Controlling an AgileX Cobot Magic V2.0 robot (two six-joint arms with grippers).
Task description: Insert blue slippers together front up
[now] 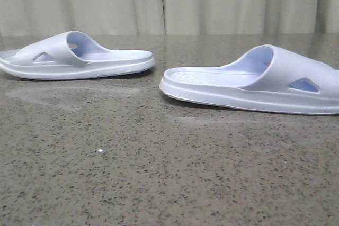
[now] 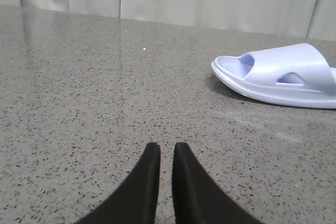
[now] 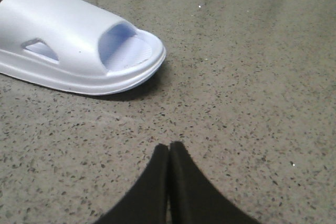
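Note:
Two pale lavender-blue slippers lie flat on the speckled grey table, soles down and heels facing each other. The left slipper [image 1: 74,56] lies at the back left, the right slipper [image 1: 259,80] nearer at the right, with a gap between them. Neither gripper shows in the front view. In the left wrist view my left gripper [image 2: 162,148] is low over bare table, fingers nearly together and empty, with the left slipper [image 2: 283,74] well ahead and off to one side. In the right wrist view my right gripper [image 3: 169,147] is shut and empty, short of the right slipper [image 3: 73,43].
The speckled grey stone table [image 1: 159,173] runs back to a pale curtain [image 1: 169,1] behind it. Nothing else stands on the table in view.

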